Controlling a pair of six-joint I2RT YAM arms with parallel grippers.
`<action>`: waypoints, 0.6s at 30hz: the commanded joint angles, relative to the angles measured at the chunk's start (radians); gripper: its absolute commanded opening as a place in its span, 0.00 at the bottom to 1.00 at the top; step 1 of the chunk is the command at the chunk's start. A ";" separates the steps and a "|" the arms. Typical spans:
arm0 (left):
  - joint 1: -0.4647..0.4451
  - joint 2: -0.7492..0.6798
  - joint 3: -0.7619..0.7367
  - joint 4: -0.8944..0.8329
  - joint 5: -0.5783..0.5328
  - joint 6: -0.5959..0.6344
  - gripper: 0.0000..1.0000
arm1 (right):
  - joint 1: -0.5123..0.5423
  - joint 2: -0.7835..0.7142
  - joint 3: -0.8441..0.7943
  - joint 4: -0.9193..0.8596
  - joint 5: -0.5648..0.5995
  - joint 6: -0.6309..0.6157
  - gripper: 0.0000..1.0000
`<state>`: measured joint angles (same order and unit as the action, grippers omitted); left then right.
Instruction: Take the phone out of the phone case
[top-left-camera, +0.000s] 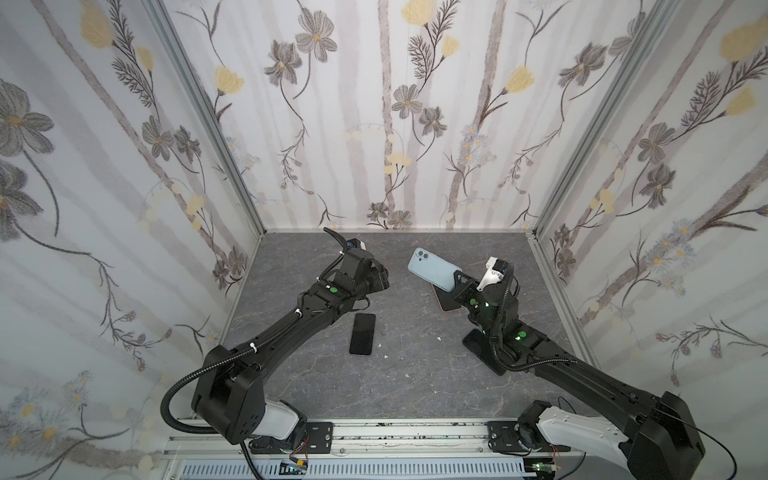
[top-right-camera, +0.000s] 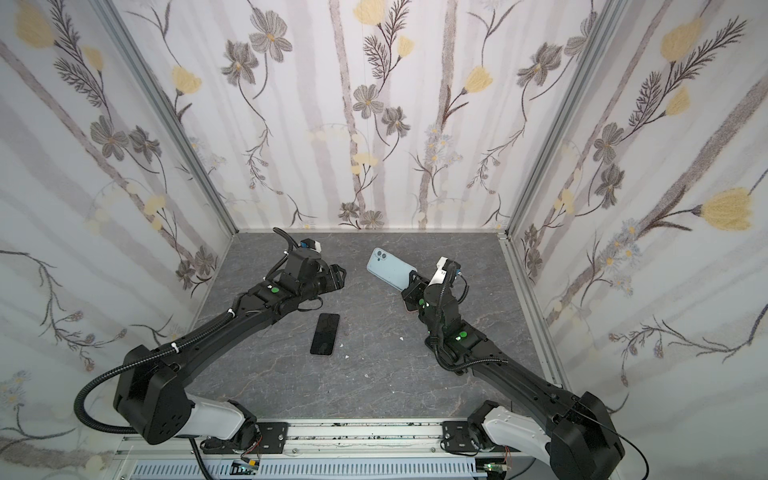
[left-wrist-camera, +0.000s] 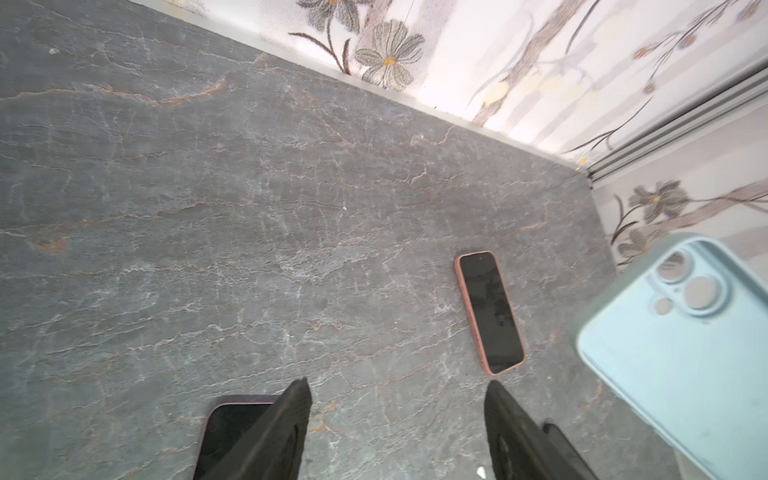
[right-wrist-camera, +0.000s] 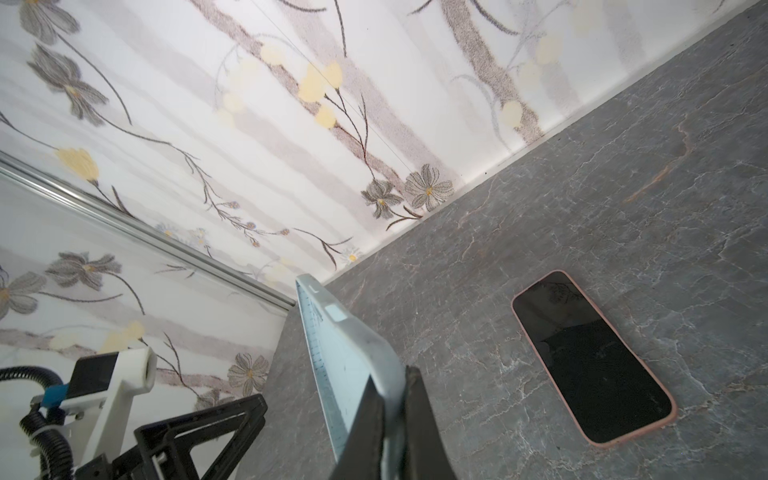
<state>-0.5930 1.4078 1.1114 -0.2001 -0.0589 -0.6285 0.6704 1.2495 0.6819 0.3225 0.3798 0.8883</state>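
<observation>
- The left end effector (top-left-camera: 380, 279) hangs over the counter (top-left-camera: 395, 382) on the left side. In the left wrist view its fingers (left-wrist-camera: 297, 415) stand wide apart, and nothing is between them.
- The phone (top-left-camera: 363, 333) lies flat on the counter with its dark screen up, just beside the left forearm and nearer to the front than the left end effector. It shows in both top views (top-right-camera: 325, 334). In the left wrist view one finger covers a part of it (left-wrist-camera: 232, 428).
- The phone is well apart from the case (top-left-camera: 432, 269) and touches neither end effector.
- The case is pale blue and is held tilted in the air, right of the middle. Its back faces up, and its end with the camera holes points to the back wall.
- In the right wrist view the inner side of the case (right-wrist-camera: 353, 353) shows pale blue, and no screen is seen in it.
- The right end effector (top-left-camera: 456, 279) is closed tight on the end of the case opposite to the camera holes.
- A pink phone (right-wrist-camera: 590, 361) lies flat on the counter with its screen up. In a top view it is partly hidden below the case and the right end effector (top-left-camera: 444, 302).
- A flat black thing (top-left-camera: 478, 347) lies under the right arm. I cannot tell what it is.
</observation>
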 joint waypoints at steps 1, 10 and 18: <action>-0.030 -0.071 -0.047 0.220 0.038 -0.151 0.69 | 0.024 0.005 -0.004 0.116 0.082 0.077 0.00; -0.088 -0.075 -0.121 0.517 0.102 -0.400 0.70 | 0.130 0.044 0.052 0.151 0.169 0.070 0.00; -0.120 -0.026 -0.092 0.524 0.110 -0.417 0.60 | 0.181 0.043 0.055 0.177 0.178 0.043 0.00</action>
<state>-0.7090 1.3708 1.0077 0.2718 0.0494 -1.0122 0.8402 1.2922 0.7338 0.4484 0.5507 0.9382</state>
